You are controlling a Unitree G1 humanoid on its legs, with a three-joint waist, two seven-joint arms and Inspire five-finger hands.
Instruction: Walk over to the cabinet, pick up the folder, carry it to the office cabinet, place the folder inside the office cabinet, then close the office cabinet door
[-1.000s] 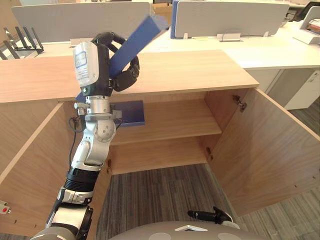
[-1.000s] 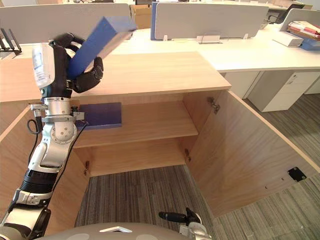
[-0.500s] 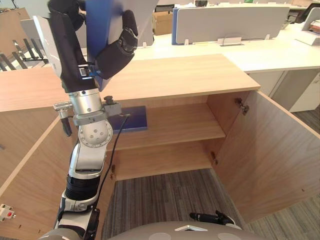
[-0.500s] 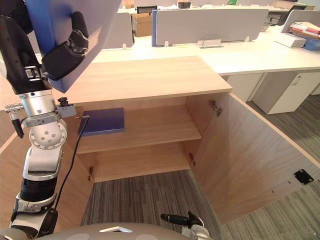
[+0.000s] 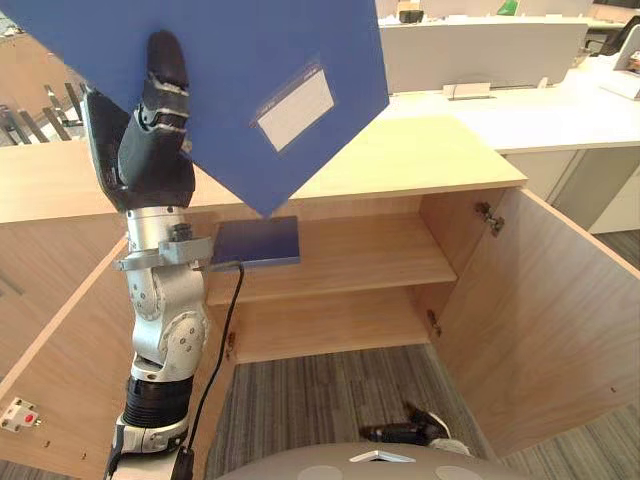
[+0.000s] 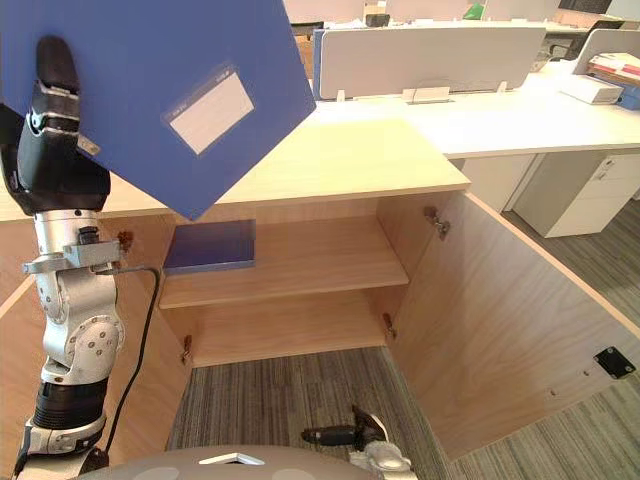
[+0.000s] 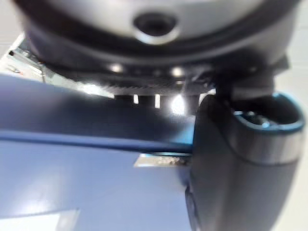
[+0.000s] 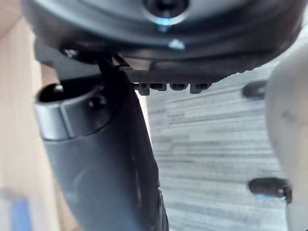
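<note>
Pinching folder (image 5: 230,80) between left fingers (image 5: 165,85)

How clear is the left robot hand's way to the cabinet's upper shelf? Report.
Probably clear: the door stands open and the upper shelf is bare beside a dark folder. The left robot hand holds the blue folder above the cabinet top.

Open-plan office. Long pale desks (image 6: 520,110) in rows w/ grey divider screens (image 6: 430,55) standing along their back edges. White drawer unit (image 6: 580,185) under the desk at right, and a stack of papers (image 6: 612,62) on the far desk corner. Up front, a low wood-veneer storage cabinet (image 5: 400,160), doors swung open, one shelf inside. Floor is grey striped carpet (image 5: 320,395), std commercial type.
</note>
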